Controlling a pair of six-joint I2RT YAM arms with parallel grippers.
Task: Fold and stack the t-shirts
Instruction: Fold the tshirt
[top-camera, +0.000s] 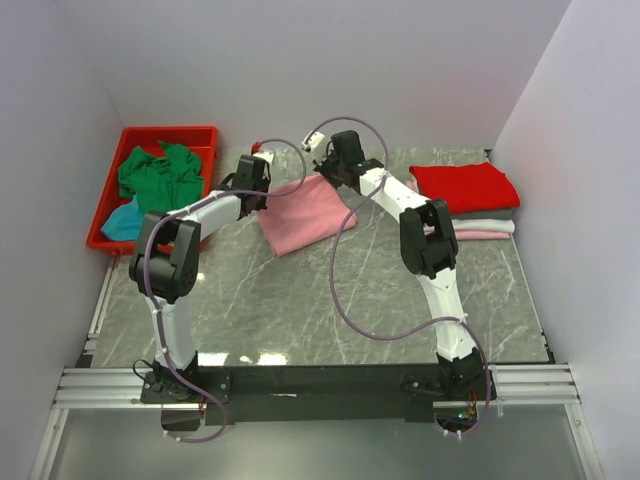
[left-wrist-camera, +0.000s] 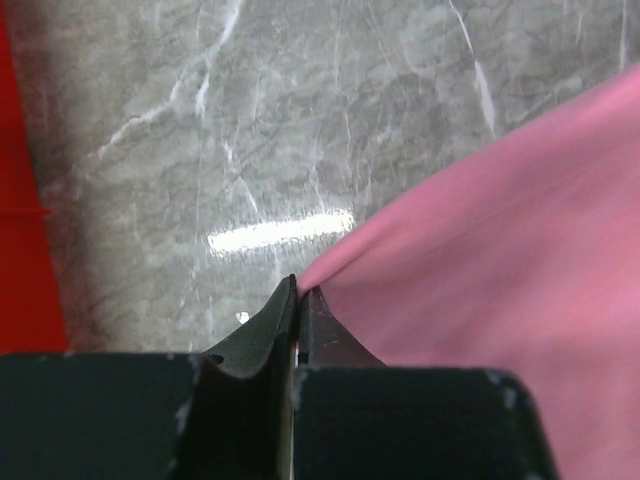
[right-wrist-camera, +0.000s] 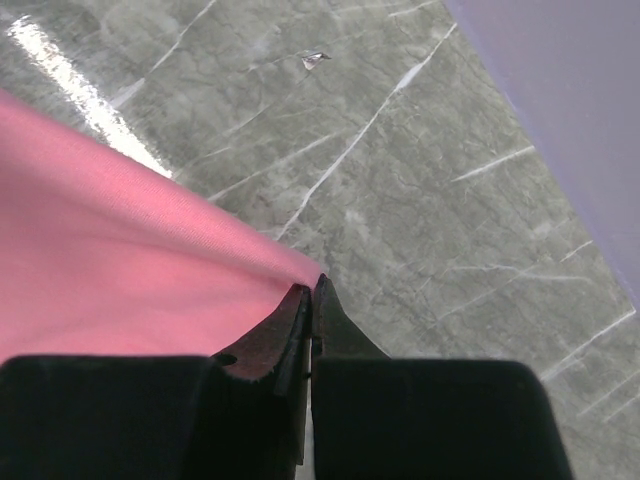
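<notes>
I saw a grey, white-veined marble table (top-camera: 260, 300) boxed in by plain pale walls (top-camera: 300, 60) on three sides (faintly lilac). Aluminium rails (top-camera: 100, 385) ran along its near edge. A bright glare streak (left-wrist-camera: 280, 232) lay on the tabletop.

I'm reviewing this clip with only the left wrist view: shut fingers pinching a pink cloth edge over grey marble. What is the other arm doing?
Observer: The right gripper is shut on another corner of the same salmon pink t-shirt, along its far edge.
Operator: Is any stack started?
Observer: Yes, a folded red t-shirt tops a pile of pale folded shirts at the far right of the grey marble table.
Operator: Anything left to fold?
Observer: Crumpled green t-shirts and a teal t-shirt lie in the red plastic bin at far left.
</notes>
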